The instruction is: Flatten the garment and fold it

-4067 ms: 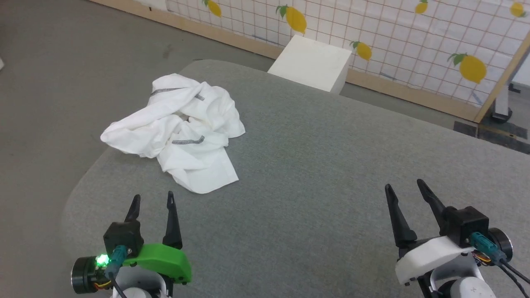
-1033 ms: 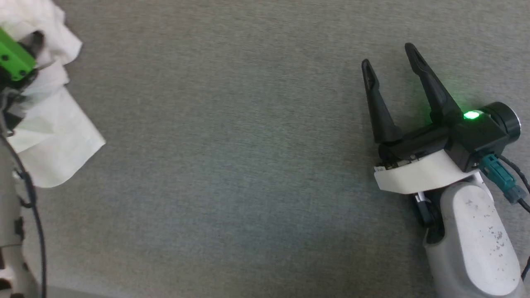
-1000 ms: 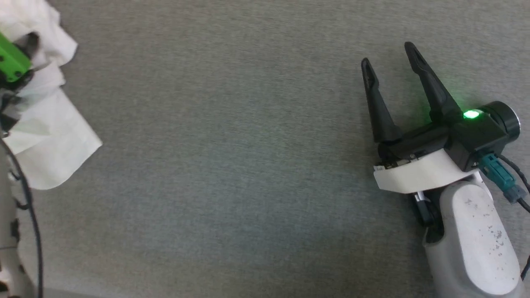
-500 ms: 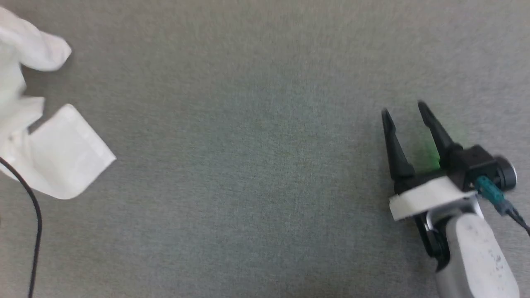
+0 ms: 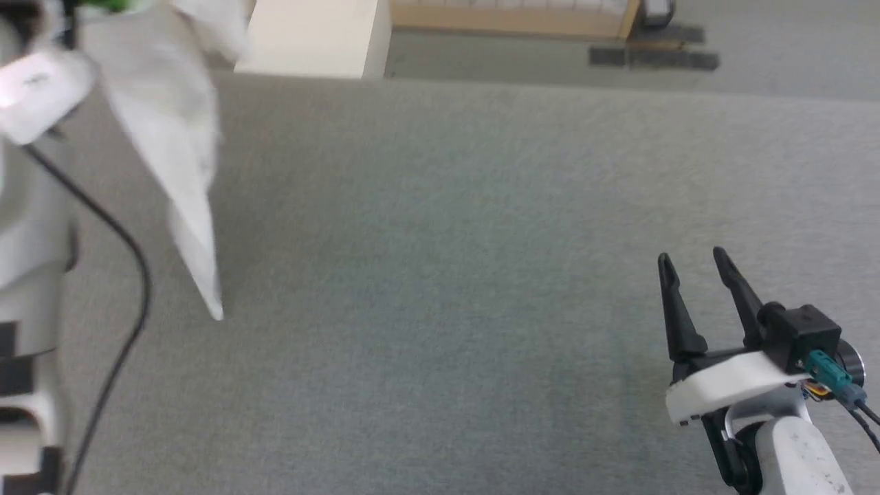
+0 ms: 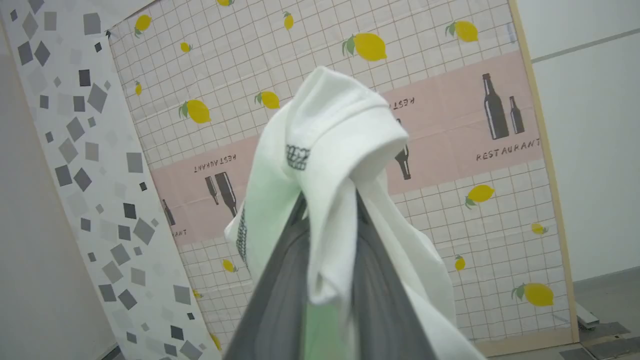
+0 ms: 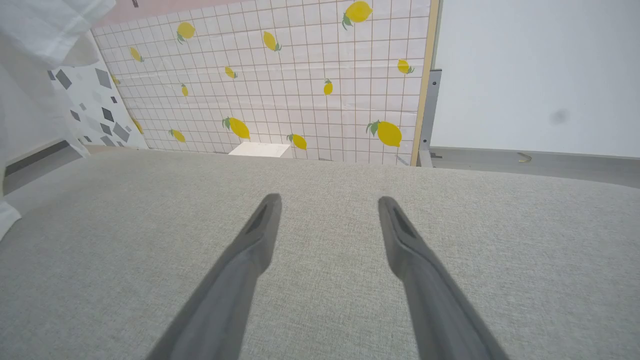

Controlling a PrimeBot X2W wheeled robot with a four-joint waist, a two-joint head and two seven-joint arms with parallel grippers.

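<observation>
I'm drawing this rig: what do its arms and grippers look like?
The right gripper has two long, tapered black fingers on a black block, a white curved cover and a teal plug with a dark cable; its forearm is pale grey, dark-speckled. The left arm is pale too, with a black cable and a green cover.

Grey, finely woven fabric surface. We see its far edge at 12 o'clock, with grey floor beyond and a white box just behind the edge at 11 o'clock. At 9 o'clock the garment hangs with its tip near the surface; we cannot tell whether it touches.
</observation>
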